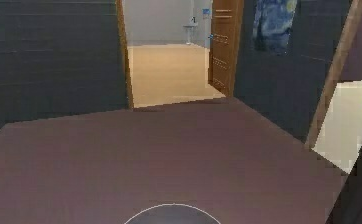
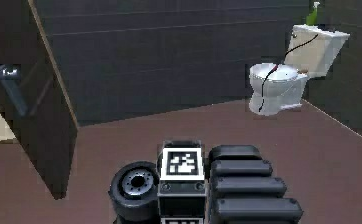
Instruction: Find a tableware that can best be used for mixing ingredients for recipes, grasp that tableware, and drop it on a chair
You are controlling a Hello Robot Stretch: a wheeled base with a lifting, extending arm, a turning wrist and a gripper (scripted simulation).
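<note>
In the arm side view the arm's dark ribbed bar [image 2: 244, 185] lies drawn in at the bottom edge, with a white square with black marks [image 2: 184, 165] at its end. Left of that square sits the gripper's [image 2: 139, 190] round dark body, low over the brown floor. Its far end cannot be made out, so I cannot tell whether it holds anything.
Ahead, an open wood-framed doorway [image 1: 171, 60] leads to a light-floored room, its wooden door [image 1: 225, 45] swung open. A painting [image 1: 274, 25] hangs on the dark wall; another opening [image 1: 349, 120] is at the right. A white toilet [image 2: 284, 75] with a green bottle [image 2: 315, 14] and a dark door [image 2: 29, 100] stand to the side.
</note>
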